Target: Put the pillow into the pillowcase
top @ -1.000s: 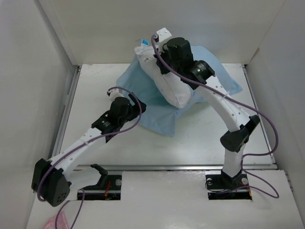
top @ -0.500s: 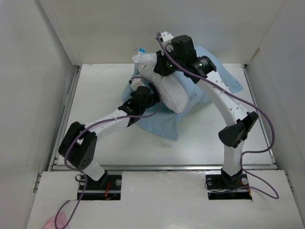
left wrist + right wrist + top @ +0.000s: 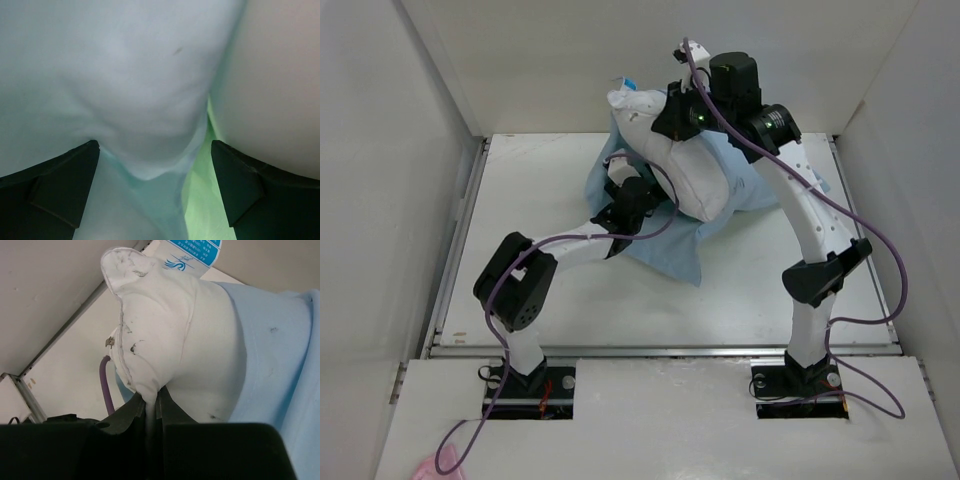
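Leftmost, the left gripper (image 3: 636,188) is seen pushed up against the lower left flank of the pillow (image 3: 690,175), where the pillowcase (image 3: 665,250) is bunched beneath that flank. Its jaws are spread wide and nothing is clamped. In the left wrist view a loose fold of the light blue fabric is seen hanging between the two dark fingers (image 3: 60,185), and the mint-green inner side is glimpsed just beside the pillow's white bulk.

The pillow is held tilted above the table (image 3: 520,200). Its upper left corner is raised and its lower right end is sunk onto the pillowcase, which is spread under and behind it. Whether that lower end is already inside the sack cannot be told. A blue-and-white tag (image 3: 192,252) is seen at the pillow's raised corner.

Just right of that corner, on the pillow's top edge, the right gripper (image 3: 672,112) is clenched. In the right wrist view the seam of the white fabric is seen pinched tightly between its fingertips, with blue cloth lying against the pillow's right side.
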`<control>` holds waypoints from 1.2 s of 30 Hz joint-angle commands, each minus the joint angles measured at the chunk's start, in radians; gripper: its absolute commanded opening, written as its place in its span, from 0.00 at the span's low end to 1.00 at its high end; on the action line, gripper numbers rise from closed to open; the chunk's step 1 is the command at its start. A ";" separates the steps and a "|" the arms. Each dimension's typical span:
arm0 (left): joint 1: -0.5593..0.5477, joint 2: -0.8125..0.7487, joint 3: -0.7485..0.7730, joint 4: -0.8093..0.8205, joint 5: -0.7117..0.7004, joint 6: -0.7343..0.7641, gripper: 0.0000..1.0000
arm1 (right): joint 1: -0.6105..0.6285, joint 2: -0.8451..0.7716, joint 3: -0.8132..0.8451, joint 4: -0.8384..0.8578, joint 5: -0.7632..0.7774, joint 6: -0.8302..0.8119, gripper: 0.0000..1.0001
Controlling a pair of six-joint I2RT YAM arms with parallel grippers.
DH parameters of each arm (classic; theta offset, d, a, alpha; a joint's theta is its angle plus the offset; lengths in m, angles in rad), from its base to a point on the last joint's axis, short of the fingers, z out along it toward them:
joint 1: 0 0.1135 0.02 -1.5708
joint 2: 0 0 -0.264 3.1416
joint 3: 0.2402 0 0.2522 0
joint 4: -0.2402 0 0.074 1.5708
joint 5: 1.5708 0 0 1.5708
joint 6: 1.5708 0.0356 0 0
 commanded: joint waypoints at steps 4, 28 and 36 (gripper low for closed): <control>-0.030 0.043 0.074 0.168 -0.070 0.093 1.00 | 0.013 -0.053 0.008 0.076 -0.103 0.048 0.00; 0.178 -0.112 -0.027 -0.356 -0.067 -0.036 0.00 | -0.048 -0.185 -0.294 0.122 0.039 0.025 0.00; 0.249 -0.439 -0.136 -0.502 0.002 -0.002 0.00 | 0.050 -0.159 -0.441 0.148 0.150 -0.271 0.00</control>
